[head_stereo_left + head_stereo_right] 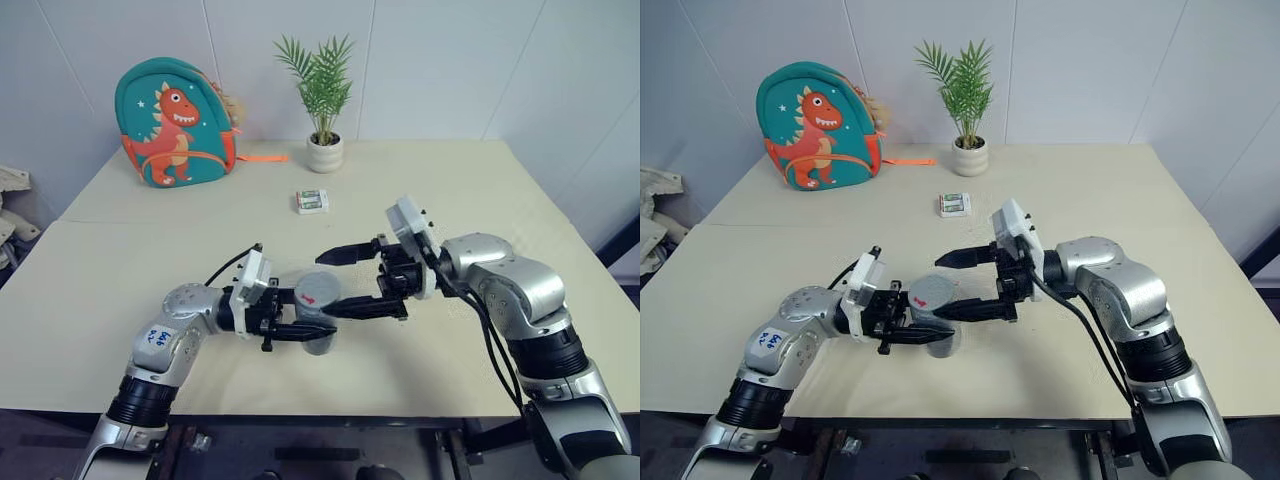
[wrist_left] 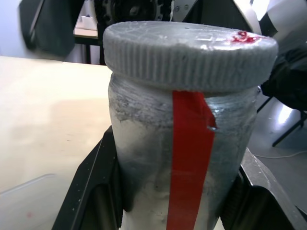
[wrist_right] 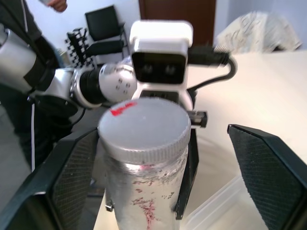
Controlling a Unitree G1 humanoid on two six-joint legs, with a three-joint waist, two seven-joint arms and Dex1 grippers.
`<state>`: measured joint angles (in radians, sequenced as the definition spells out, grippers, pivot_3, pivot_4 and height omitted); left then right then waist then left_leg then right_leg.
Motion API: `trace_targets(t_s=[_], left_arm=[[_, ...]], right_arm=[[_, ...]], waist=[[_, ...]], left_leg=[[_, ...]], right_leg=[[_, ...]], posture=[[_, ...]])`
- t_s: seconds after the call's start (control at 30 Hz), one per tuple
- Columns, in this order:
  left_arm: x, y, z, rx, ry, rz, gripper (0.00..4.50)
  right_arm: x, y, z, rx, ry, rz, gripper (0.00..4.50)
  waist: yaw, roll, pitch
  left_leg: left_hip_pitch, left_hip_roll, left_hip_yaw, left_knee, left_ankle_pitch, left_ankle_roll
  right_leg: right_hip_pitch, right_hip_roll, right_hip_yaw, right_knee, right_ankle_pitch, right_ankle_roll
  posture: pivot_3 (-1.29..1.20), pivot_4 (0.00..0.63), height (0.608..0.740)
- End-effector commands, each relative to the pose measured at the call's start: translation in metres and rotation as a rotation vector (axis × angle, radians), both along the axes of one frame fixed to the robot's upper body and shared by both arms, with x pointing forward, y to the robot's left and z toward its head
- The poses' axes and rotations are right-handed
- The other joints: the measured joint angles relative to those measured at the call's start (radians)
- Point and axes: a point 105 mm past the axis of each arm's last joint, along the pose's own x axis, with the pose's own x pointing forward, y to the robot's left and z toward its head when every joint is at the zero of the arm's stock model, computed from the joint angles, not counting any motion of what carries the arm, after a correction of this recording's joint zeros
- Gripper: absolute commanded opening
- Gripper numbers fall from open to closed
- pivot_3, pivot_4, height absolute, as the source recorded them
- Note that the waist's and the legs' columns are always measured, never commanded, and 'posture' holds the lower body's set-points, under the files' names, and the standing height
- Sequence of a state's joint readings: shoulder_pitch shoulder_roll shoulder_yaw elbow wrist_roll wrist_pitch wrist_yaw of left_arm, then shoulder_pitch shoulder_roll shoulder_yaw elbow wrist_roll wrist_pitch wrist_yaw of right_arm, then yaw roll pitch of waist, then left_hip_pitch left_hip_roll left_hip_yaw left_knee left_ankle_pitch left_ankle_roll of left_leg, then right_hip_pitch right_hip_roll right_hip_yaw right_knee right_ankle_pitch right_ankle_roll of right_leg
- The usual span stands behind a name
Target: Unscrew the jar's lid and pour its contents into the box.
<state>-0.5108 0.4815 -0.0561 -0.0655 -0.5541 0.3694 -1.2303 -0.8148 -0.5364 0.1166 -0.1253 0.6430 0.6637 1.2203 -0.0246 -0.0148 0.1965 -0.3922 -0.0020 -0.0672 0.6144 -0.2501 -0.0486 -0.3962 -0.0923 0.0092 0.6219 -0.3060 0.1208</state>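
Lid point(image 1: 317, 290) still on jar point(image 2: 184, 158); unscrewing, pouring left. Left fingers point(image 2: 91, 191) clamp jar near front bench edge. Right fingers point(image 1: 350, 253) spread wide, straddling lid, gripping nothing.

A pale beige table point(image 1: 120, 260) stands against white panelled walls point(image 1: 450, 60). A black chair point(image 3: 103, 26) and a brown door point(image 3: 177, 10) lie beyond the table.

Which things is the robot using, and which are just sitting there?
Using:
jar, held in the left gripper
lid, still on
right gripper, open around the lid
box

Just sitting:
dinosaur backpack
potted plant
small white packet
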Motion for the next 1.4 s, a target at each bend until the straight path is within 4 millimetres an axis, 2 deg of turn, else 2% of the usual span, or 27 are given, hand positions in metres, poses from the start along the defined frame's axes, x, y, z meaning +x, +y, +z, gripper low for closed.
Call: trace_targets(t_s=[0.03, 0.2, 0.43, 0.73, 0.93, 1.07, 1.23, 1.4], left_arm=[[0.0, 0.004, 0.006, -0.017, -0.047, 0.021, 1.97], [0.013, 0.004, 0.006, -0.012, -0.094, 0.092, 1.97], [0.017, -0.004, 0.005, -0.007, -0.114, 0.09, 1.97], [0.016, -0.006, 0.006, -0.007, -0.118, 0.085, 1.97], [0.016, -0.006, 0.006, -0.009, -0.118, 0.086, 1.97], [0.015, -0.006, 0.006, -0.012, -0.115, 0.083, 1.97], [0.015, -0.004, 0.007, -0.015, -0.115, 0.086, 1.97], [0.016, -0.004, 0.008, -0.02, -0.117, 0.089, 1.97]], right_arm=[[-0.004, -0.008, 0.014, 0.044, -0.036, -0.045, 4.47], [-0.016, 0.003, 0.016, 0.082, 0.0, -0.03, 4.47], [-0.02, 0.027, 0.004, 0.07, 0.053, -0.051, 4.47], [-0.002, 0.036, 0.002, 0.081, 0.009, -0.139, 4.47], [0.005, 0.031, 0.004, 0.083, -0.016, -0.161, 4.47], [0.011, 0.021, 0.006, 0.084, -0.027, -0.2, 4.47], [0.019, 0.003, 0.004, 0.068, -0.028, -0.253, 4.47], [0.029, -0.025, -0.002, 0.041, -0.011, -0.331, 4.47]], waist=[[0.001, 0.0, 0.0], [-0.002, 0.0, 0.0], [0.0, 0.0, 0.0], [0.0, 0.0, 0.0], [-0.002, 0.0, 0.0], [-0.001, 0.0, 0.0], [-0.001, 0.0, 0.0], [0.0, 0.0, 0.0]], left_leg=[[0.0, 0.0, 0.0, 0.0, 0.0, 0.0], [0.0, 0.0, 0.0, 0.0, 0.0, 0.0], [0.0, 0.0, 0.0, 0.0, 0.0, 0.0], [0.0, 0.0, 0.0, 0.0, 0.0, 0.0], [0.0, 0.0, 0.0, 0.0, 0.0, 0.0], [0.0, 0.0, 0.0, 0.0, 0.0, 0.0], [0.0, 0.0, 0.0, 0.0, 0.0, 0.0], [0.0, 0.0, 0.0, 0.0, 0.0, 0.0]], right_leg=[[0.0, 0.0, 0.0, 0.0, 0.0, 0.0], [0.0, 0.0, 0.0, 0.0, 0.0, 0.0], [0.0, 0.0, 0.0, 0.001, 0.0, 0.0], [0.0, 0.0, 0.0, 0.001, 0.0, 0.0], [0.0, 0.0, 0.0, 0.001, 0.0, 0.0], [0.0, 0.0, 0.0, 0.001, 0.0, 0.0], [0.0, 0.0, 0.0, 0.001, 0.0, 0.0], [0.0, 0.0, 0.0, 0.001, 0.0, 0.0]], posture=[[0.0, 0.15, 0.74], [0.0, 0.15, 0.74], [0.0, 0.15, 0.74], [0.0, 0.15, 0.74], [0.0, 0.15, 0.74], [0.0, 0.15, 0.74], [0.0, 0.15, 0.74], [0.0, 0.15, 0.74]])
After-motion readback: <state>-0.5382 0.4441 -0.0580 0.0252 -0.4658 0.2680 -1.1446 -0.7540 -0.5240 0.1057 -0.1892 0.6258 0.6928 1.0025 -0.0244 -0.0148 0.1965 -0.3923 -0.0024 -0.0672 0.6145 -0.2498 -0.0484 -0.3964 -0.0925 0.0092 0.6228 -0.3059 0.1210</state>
